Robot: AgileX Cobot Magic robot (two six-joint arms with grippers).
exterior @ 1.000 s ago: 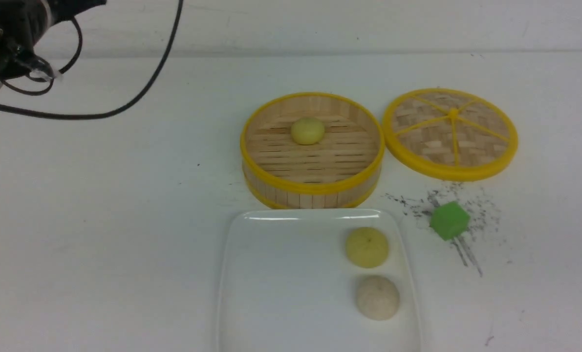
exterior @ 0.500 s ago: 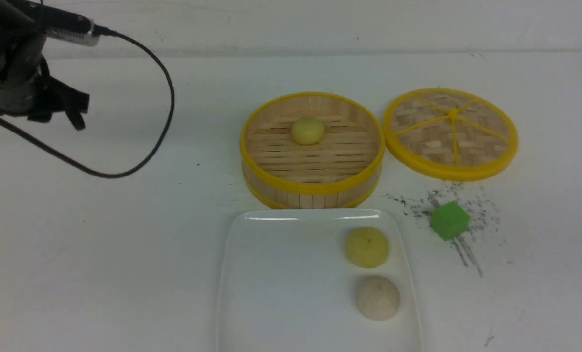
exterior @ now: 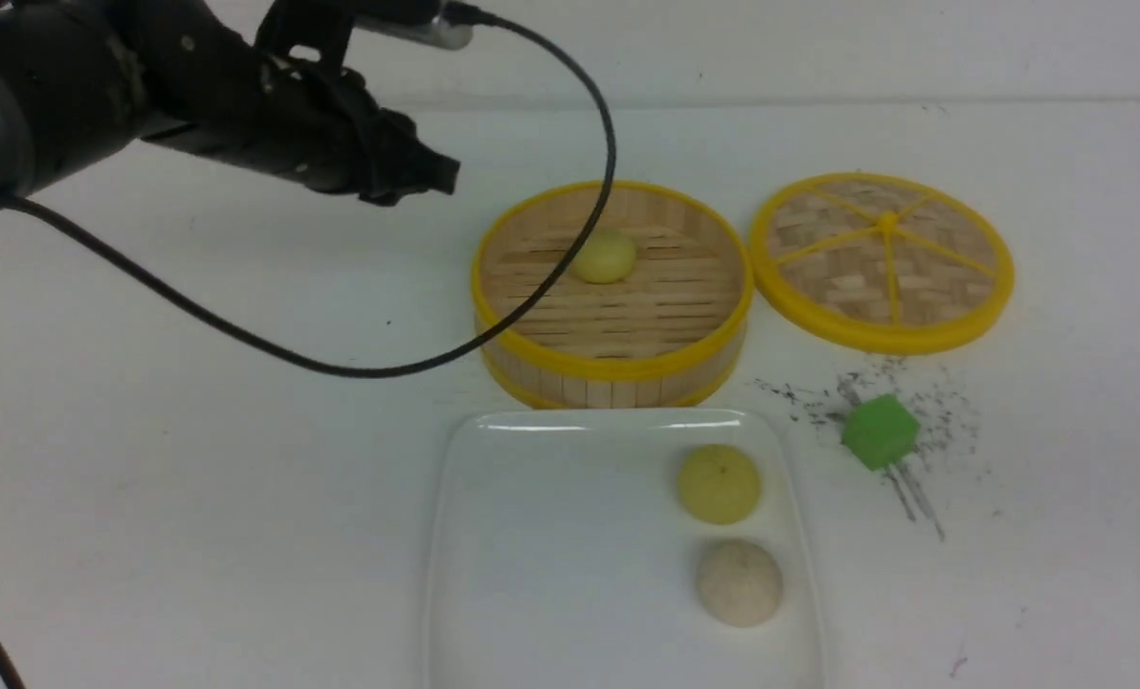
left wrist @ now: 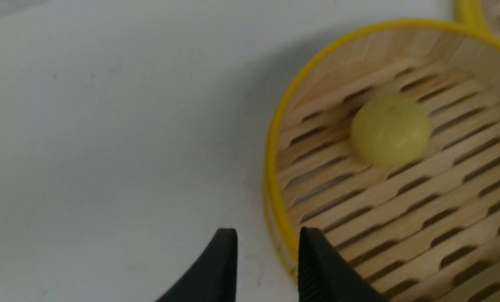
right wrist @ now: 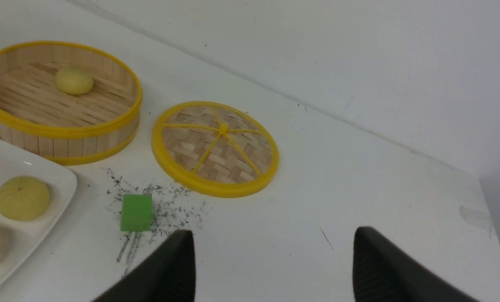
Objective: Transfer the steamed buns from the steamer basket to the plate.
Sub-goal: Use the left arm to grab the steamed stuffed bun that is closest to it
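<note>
One pale yellow-green steamed bun [exterior: 604,256] lies in the steamer basket [exterior: 617,388], toward its far side. Two more steamed buns rest on the right side of the white plate [exterior: 550,536]: a yellow-green one [exterior: 719,484] and an off-white one [exterior: 740,583]. My left gripper [exterior: 431,180] hovers just left of the basket. In the left wrist view this gripper [left wrist: 268,235] is open with a narrow gap, empty, over the basket's rim [left wrist: 275,176], with the bun [left wrist: 390,130] ahead. My right gripper [right wrist: 273,237] is wide open and empty above bare table, out of the front view.
The woven lid [exterior: 882,260] lies flat to the right of the basket. A green cube [exterior: 880,432] sits on dark scuff marks right of the plate. My left arm's black cable [exterior: 531,287] loops across the basket's left part.
My left arm has swung from the far left edge toward the basket, its cable now draping over it. The buns, basket and plate have not moved.
</note>
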